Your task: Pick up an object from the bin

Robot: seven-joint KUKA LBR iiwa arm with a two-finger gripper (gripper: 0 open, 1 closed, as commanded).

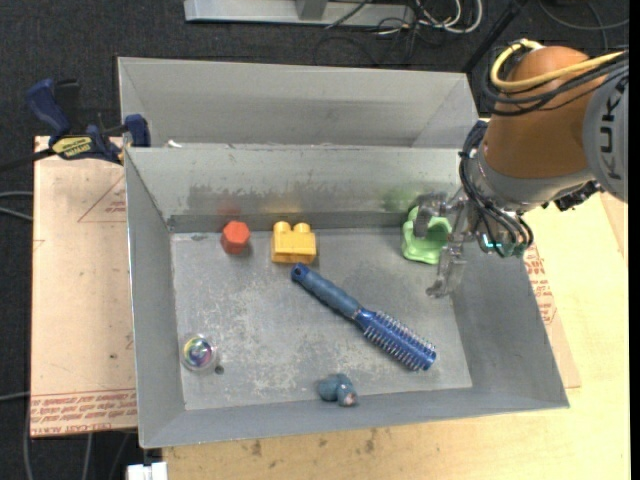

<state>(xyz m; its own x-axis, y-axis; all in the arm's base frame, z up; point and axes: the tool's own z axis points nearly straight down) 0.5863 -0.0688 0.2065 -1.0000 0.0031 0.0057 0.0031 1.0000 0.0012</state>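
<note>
The arm's orange wrist (535,108) is nearest you, and the gripper (443,268) below it hangs low just beside the green piece (425,238) at the back-right of the bin (150,268), probably on that side because the back wall (300,183) blocks the other. You cannot tell whether the jaws are spread or pressed together. The blue brush (362,318) lies well apart, mid-floor.

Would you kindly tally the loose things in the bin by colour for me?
Red: 1, small red piece
Yellow: 1, yellow brick
Green: 1, green thing
Blue: 2, blue hairbrush and small blue lump
Silvery: 1, shiny ball
Total: 6
</note>
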